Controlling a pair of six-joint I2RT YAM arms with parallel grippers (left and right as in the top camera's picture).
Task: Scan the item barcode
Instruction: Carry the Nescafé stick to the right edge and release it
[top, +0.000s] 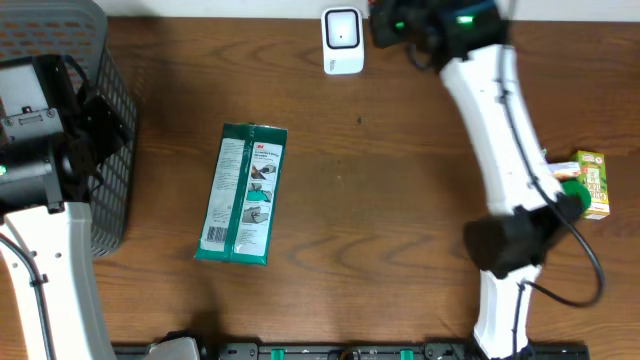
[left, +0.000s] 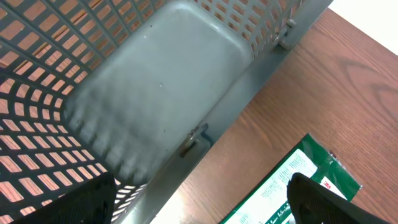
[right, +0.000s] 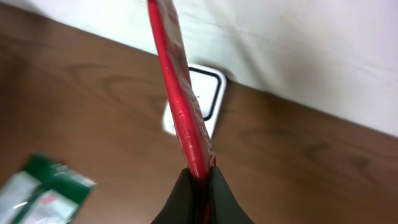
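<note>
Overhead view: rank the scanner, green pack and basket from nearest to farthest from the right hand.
1. Scanner, just left of the right hand, at the top edge.
2. Green pack, mid-table, left of centre.
3. Basket, far left.

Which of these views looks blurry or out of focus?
Right wrist: the red packet in the right gripper is soft, the scanner behind hazy. Left wrist: the basket floor is sharp. Overhead: sharp, green packet crisp.
</note>
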